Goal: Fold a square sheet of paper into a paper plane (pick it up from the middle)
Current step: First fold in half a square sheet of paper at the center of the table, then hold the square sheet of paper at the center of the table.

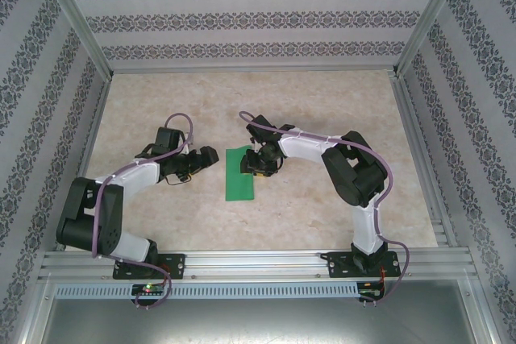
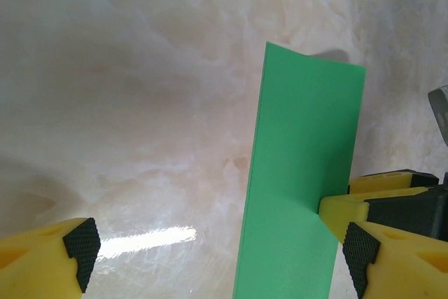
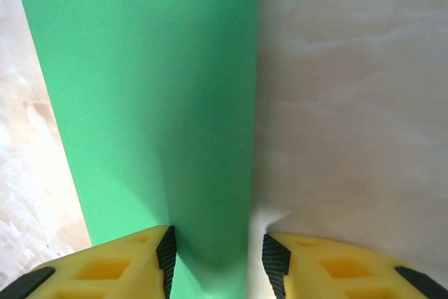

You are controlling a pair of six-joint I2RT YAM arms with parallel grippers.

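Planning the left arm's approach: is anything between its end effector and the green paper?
Nothing visible. Bare table lies between the left end effector and the green paper; the right end effector sits at the paper's opposite edge.

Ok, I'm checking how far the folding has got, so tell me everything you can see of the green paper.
The green paper is thin, plain, bright and unmarked. It shows as a narrow rectangle, not a square, so it looks folded in half, and it lies flat on the marble-look table. The right gripper straddles one long edge with jaws apart, and one of its fingers presses on the paper's face, inward of that edge. The open left gripper sits close on the other side, apart from it.
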